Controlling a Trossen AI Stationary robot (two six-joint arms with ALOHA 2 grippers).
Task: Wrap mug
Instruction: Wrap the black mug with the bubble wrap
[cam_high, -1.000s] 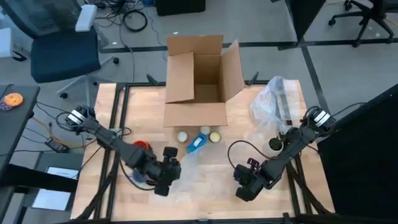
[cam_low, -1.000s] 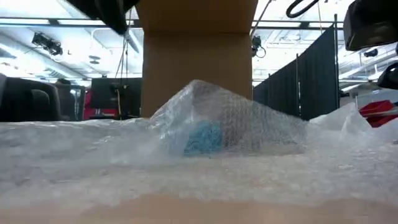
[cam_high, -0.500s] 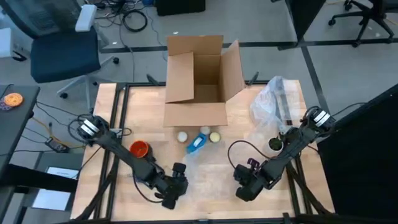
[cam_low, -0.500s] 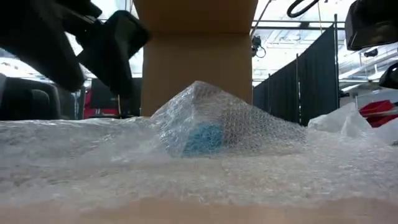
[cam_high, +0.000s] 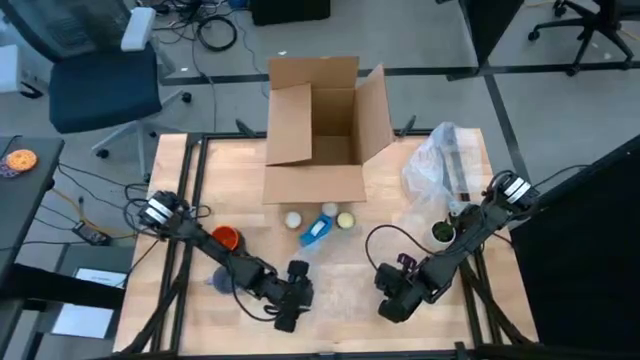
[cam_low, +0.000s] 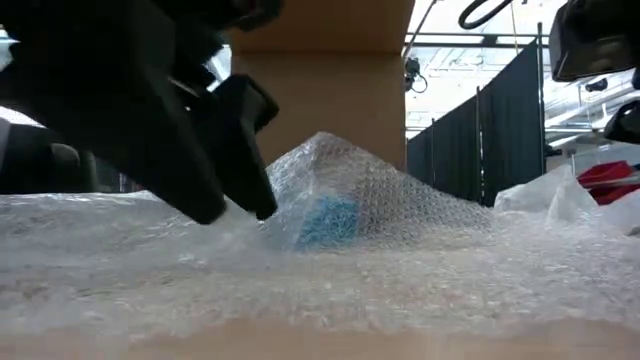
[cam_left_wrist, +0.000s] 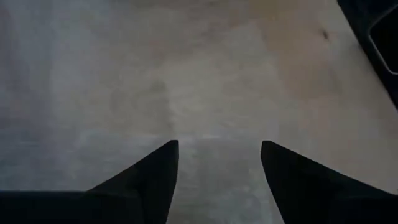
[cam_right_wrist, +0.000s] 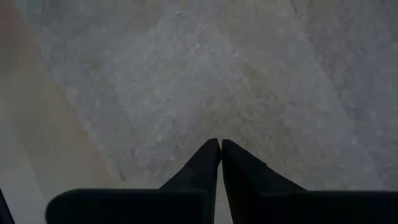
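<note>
Bubble wrap (cam_high: 335, 285) doesn't cover the blue mug (cam_high: 316, 231); left gripper (cam_high: 293, 312) at 7 o'clock, jaws spread. Right gripper (cam_high: 392, 306) at 5, pinched shut above the wrap.

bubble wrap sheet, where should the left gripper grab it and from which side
Probably the near edge of the bubble wrap sheet, on the left gripper's own side, coming down from above with its open fingers straddling it. The sheet lies flat there, clear of the hump by the blue object near the box, while the right gripper is shut at the opposite side.
</note>
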